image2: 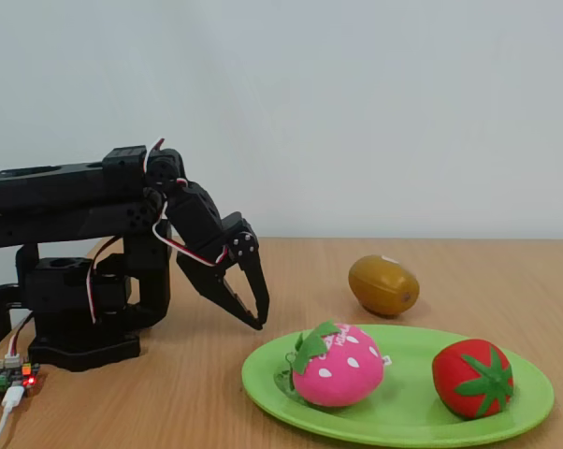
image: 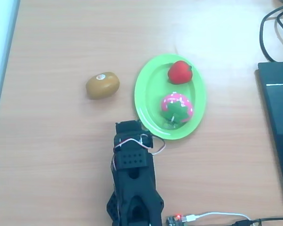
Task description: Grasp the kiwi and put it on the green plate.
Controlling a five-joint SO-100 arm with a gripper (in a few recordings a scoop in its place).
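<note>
- The black two-finger gripper point(image2: 252, 313) hangs empty near the table, its fingers seemingly nearly closed.
- The smooth golden-brown oval kiwi point(image: 102, 85) lies left of the lime-green plastic plate point(image: 144, 101); a closed approach may roll it away.
- The pink strawberry point(image: 179, 72) crowds the landing space.

An office or hobby-lab desk: a wood-grain bench point(image: 61, 141) against a plain white wall point(image2: 356, 94), black cables point(image: 273, 33) beside a dark laptop-like device point(image: 278, 127), and a small lit circuit board point(image: 175, 219).

Printed lettering appears on the pink strawberry.
</note>
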